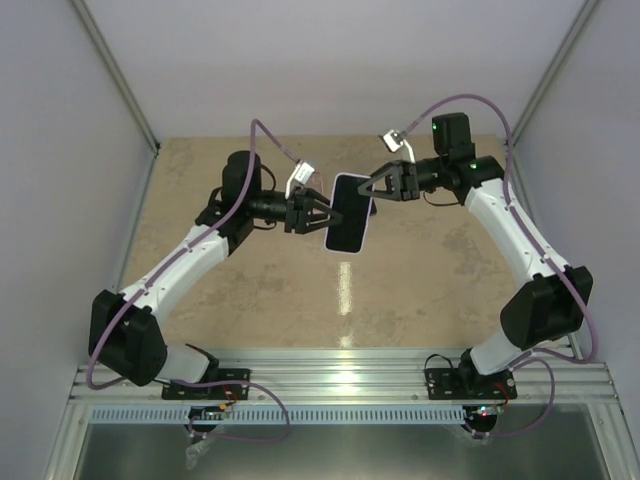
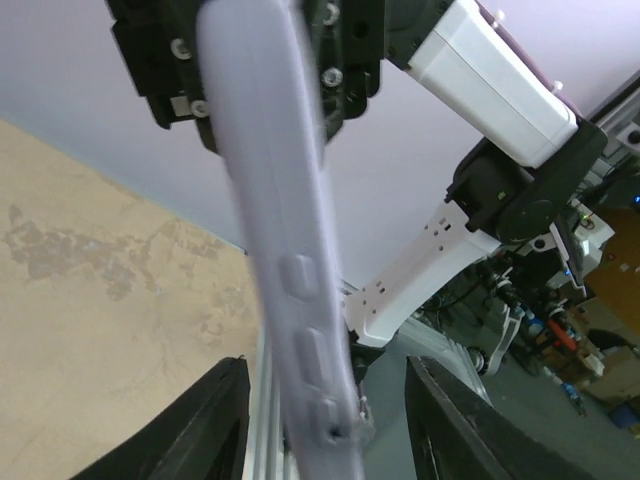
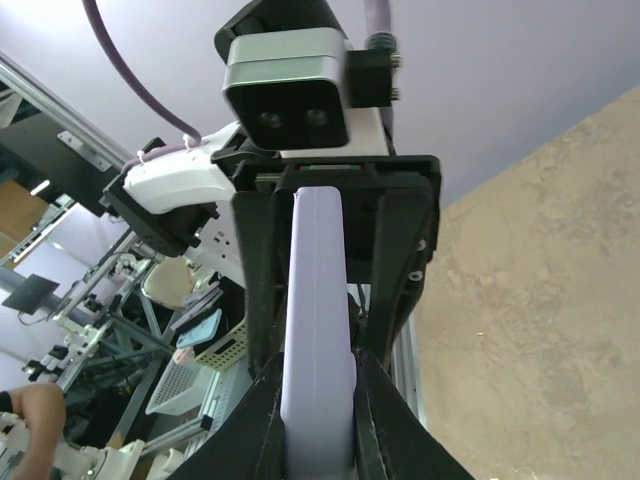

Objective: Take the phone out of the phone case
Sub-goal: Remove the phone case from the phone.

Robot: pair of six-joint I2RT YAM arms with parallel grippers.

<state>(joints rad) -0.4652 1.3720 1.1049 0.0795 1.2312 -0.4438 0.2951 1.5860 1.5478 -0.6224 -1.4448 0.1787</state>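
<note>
— Left arm (image 1: 190, 255)?
— Reaching up and inward. Left claw (image 1: 318, 214) at the case's (image 2: 290, 250) left edge, fingers (image 2: 228, 420) spread, straddling it with gaps either side.
— Right arm (image 1: 510, 220)?
— Bent in from the far right. Right claw (image 1: 377, 188) clamped on the case's other end, pads (image 3: 372, 420) tight against both faces.
— Phone (image 1: 350, 212)?
— In the case, dark face up, aloft over mid-table (image 1: 430, 290).
— Room?
— Open all round. Walls (image 1: 60, 200) and near rail (image 1: 340, 375) well apart.
</note>
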